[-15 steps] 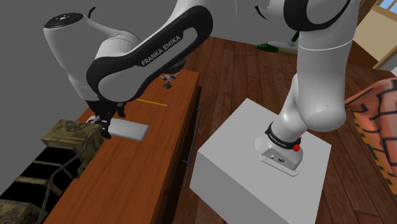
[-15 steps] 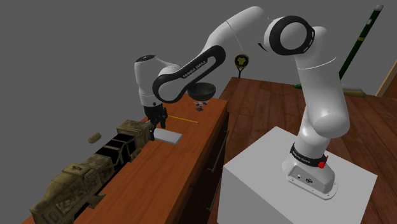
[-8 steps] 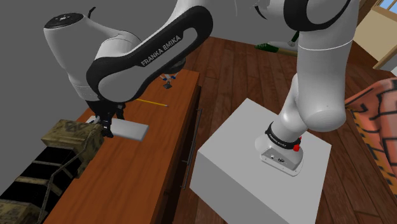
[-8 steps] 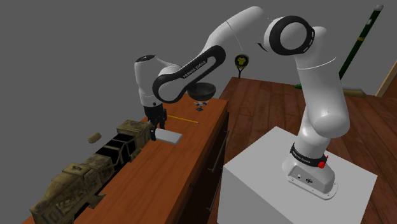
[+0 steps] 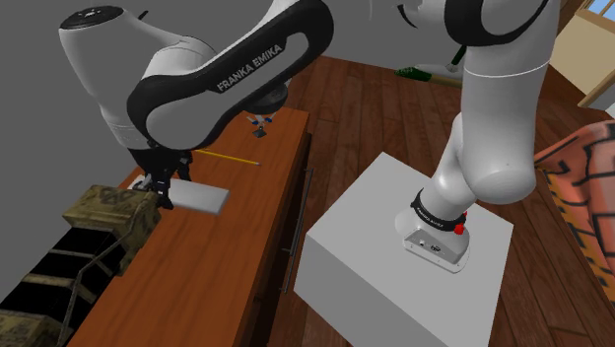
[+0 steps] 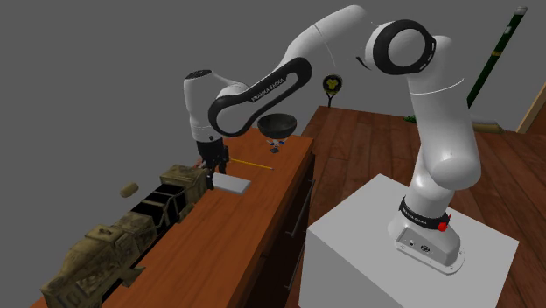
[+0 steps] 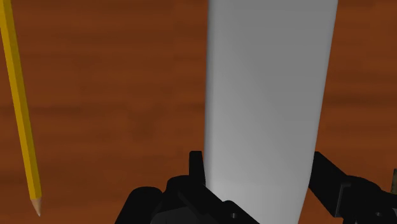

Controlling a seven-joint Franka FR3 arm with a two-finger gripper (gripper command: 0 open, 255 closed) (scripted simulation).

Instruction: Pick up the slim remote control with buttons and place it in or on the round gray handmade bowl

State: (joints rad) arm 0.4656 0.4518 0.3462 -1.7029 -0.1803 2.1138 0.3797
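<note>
The remote (image 5: 202, 198) is drawn as a plain pale grey slab, held crosswise over the wooden counter (image 5: 197, 276). My gripper (image 5: 163, 190) is shut on its end nearest the olive crates. In the wrist view the two black fingers (image 7: 196, 167) clasp the remote (image 7: 264, 95) from both sides. From the second exterior view the gripper (image 6: 214, 174) holds the remote (image 6: 233, 184) just above the counter top. The round dark grey bowl (image 6: 280, 124) stands at the counter's far end, behind the arm's forearm.
A yellow pencil (image 5: 232, 157) lies on the counter beside the remote. Olive-patterned crates (image 5: 108, 212) line the counter's edge next to the gripper. A small dark and blue object (image 5: 259, 123) sits near the bowl. The white stand (image 5: 394, 256) is at the right.
The fingers went from open to shut on the remote's end. The arm has since risen a little, and the remote has come up slightly with it.
</note>
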